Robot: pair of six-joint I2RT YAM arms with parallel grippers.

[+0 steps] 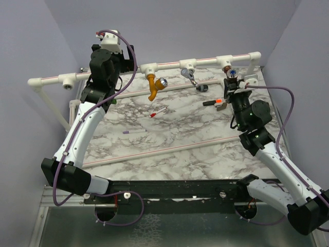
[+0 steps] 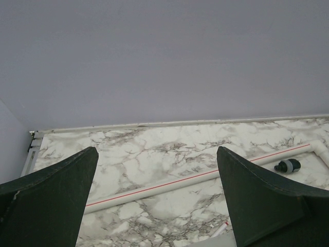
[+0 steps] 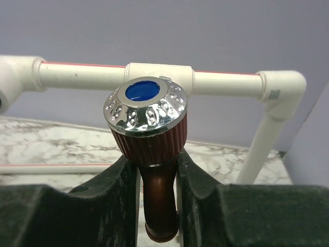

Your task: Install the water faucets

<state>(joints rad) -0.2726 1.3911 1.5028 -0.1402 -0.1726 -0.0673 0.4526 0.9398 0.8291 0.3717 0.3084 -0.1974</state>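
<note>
On the white pipe [image 1: 169, 65] the mustard-orange faucet [image 1: 154, 86] and silver-grey faucet [image 1: 189, 75] look fitted; the right tool [image 3: 156, 175] clamps the dark brown faucet [image 3: 149, 123] just before the pipe's rightmost tee [image 3: 159, 73]; the left tool [image 2: 157, 170] gapes empty; the leftmost tee [image 1: 67, 81] looks vacant

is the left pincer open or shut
Open: the left pincer has its fingers wide apart, only marble table between them.

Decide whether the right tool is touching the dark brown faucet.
Touching. The right wrist view shows the right tool clamped on the dark brown faucet, with both fingers flush against its body and no gap.
</note>
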